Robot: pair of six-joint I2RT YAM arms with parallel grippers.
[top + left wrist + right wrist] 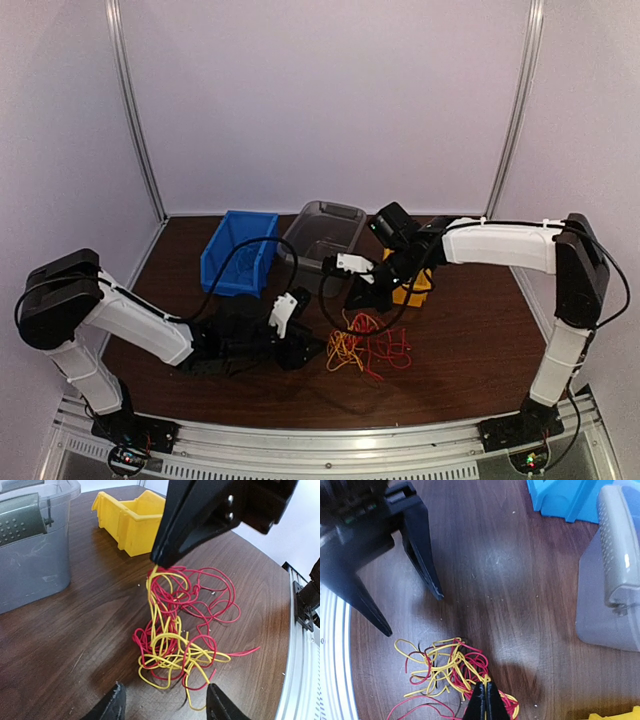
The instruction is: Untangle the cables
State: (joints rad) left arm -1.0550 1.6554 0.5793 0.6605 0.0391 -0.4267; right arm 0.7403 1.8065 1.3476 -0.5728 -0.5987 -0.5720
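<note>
Red and yellow cables (365,345), heaped loose on the desk (450,350) just in front of the yellow bin (415,288), between the 2 arms. From above, wider left to right than front to back, yellow strands bunched at the left end and red loops spread toward the right. At the far side, a thin yellow strand or two drawn up, rising from the tangle to the tips of the right fingers (175,535). Below that, flat on the wood in overlapping loops, with 1 loose red end pointing out of the tangle toward the rail (300,645) at the near edge. Right fingers pressed together with no gap, pinching the lifted strands at the very tips, clear of the desk. Left fingers (422,550) spread wide with nothing gripped between them, low at the left side of the tangle and aimed at it, tips just beside the nearest yellow loops; touching those loops or not, cannot tell, but clear of the desk. Further back, well apart from the cables, a blue bin (238,255) at the left and a clear grey bin (325,232) beside it.
</note>
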